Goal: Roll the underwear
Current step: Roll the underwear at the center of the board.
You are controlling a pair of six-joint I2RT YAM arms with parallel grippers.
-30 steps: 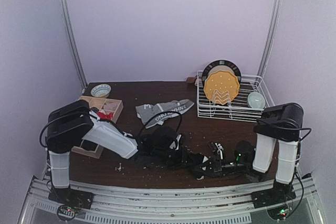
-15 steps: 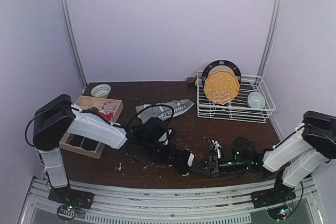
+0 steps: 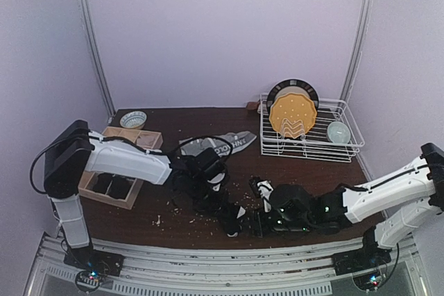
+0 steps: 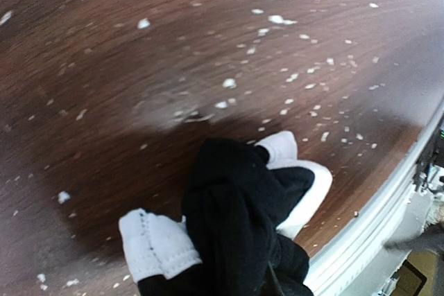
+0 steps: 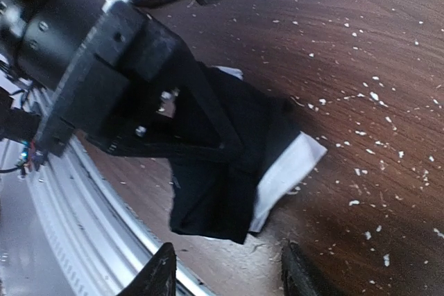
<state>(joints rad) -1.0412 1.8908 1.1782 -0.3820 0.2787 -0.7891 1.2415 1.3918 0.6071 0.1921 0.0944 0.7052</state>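
Observation:
Black underwear [image 5: 222, 171] with a white waistband [image 5: 288, 171] hangs bunched just above the brown table, close to its near edge. My left gripper [image 3: 232, 218] is shut on it. In the left wrist view the black underwear [image 4: 236, 199] covers the jaws, with white band pieces on both sides. My right gripper [image 5: 229, 282] stands open just short of the cloth's lower edge, with nothing between its dark fingertips [image 5: 161, 274]. In the top view the right gripper [image 3: 260, 221] faces the left one. Another piece of underwear [image 3: 218, 145], grey with a white-lettered waistband, lies flat further back.
A white wire dish rack [image 3: 312, 145] at the back right holds a yellow plate [image 3: 293, 117] and a small bowl [image 3: 338, 132]. A wooden compartment box [image 3: 118, 178] and a patterned bowl [image 3: 133, 119] sit at the left. White crumbs dot the table. The metal front rail [image 3: 208, 251] runs close by.
My right gripper has opened and its arm has stretched left toward the table's middle. The left gripper has carried the black underwear slightly left.

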